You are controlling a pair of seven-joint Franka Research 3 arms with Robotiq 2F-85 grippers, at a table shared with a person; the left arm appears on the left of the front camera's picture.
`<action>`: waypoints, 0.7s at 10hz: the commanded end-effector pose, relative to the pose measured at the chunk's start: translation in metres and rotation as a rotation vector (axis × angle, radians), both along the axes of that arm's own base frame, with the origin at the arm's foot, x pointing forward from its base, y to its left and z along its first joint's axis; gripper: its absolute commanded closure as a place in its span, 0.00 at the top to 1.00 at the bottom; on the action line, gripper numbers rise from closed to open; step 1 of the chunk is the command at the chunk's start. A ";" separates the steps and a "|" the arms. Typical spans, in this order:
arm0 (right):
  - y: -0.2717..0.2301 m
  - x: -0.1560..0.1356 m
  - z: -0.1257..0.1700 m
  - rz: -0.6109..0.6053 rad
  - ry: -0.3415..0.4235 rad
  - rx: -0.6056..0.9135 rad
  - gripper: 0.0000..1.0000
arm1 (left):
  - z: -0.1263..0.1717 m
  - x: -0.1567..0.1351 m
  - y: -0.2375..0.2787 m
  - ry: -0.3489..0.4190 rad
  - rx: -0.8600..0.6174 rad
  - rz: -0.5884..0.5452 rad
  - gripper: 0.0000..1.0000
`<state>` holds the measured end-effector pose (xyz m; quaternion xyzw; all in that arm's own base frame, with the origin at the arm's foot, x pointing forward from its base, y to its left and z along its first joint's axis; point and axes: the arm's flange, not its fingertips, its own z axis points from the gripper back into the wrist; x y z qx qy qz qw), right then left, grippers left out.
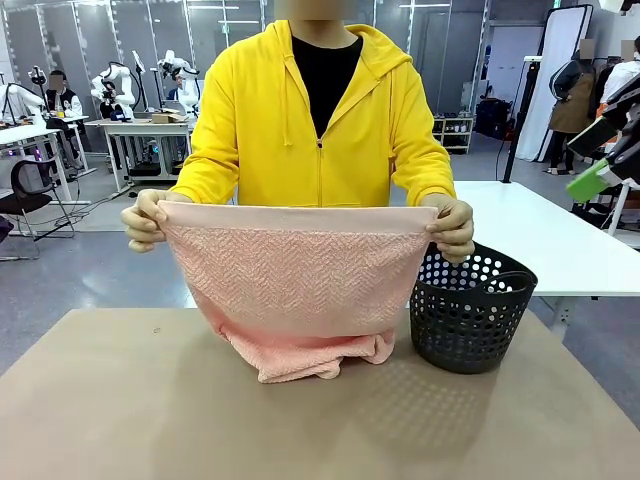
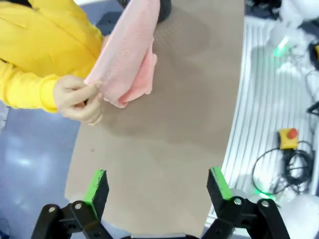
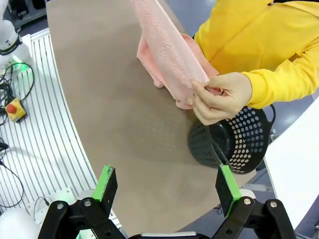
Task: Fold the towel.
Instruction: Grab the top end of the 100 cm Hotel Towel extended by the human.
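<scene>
Currently the left gripper [image 2: 157, 174] and right gripper [image 3: 166, 170] gape empty while a person [image 1: 320, 130] holds the towel [image 1: 300, 280] up.

A light salmon-pink terry towel [image 1: 300, 285] was held spread by one hand at its ten o'clock [image 1: 145, 220] and another hand at its two o'clock [image 1: 453, 228]; a black perforated plastic basket [image 1: 470, 312] was seen at its three o'clock.

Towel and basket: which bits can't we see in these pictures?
Front view: the bottom edge of the towel, bunched under its own folds on the table.
Front view: the inside of the basket, hidden by its wall.
Left wrist view: most of the basket, cut off by the top edge.
</scene>
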<state>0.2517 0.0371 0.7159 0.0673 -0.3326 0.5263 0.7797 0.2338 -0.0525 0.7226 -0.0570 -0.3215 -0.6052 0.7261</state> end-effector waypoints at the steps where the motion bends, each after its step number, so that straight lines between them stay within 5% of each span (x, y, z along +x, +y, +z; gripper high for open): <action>1: 0.025 0.014 0.011 0.039 -0.041 -0.116 1.00 | 0.030 0.011 -0.040 -0.041 0.189 -0.066 1.00; 7: 0.116 0.060 0.036 0.173 -0.107 -0.375 1.00 | 0.044 0.078 -0.158 -0.031 0.420 -0.086 1.00</action>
